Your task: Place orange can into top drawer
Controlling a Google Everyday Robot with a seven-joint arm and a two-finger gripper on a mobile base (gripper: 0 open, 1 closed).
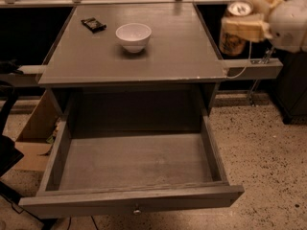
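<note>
The orange can (233,41) hangs upright in the air at the upper right, just past the right edge of the grey table top (158,56). My gripper (242,24) is shut on the orange can, its pale fingers wrapped round the can's upper part. The silver top of the can shows. The top drawer (134,162) is pulled wide open below the table top, with nothing inside it. Its front panel carries a small round knob (137,210). The can is above and to the right of the drawer's back right corner.
A white bowl (133,36) and a small dark packet (93,24) sit on the table top. A cardboard box (33,138) lies on the floor at the left. A pale rail (252,70) with a cable runs off the table's right side. Speckled floor lies to the right.
</note>
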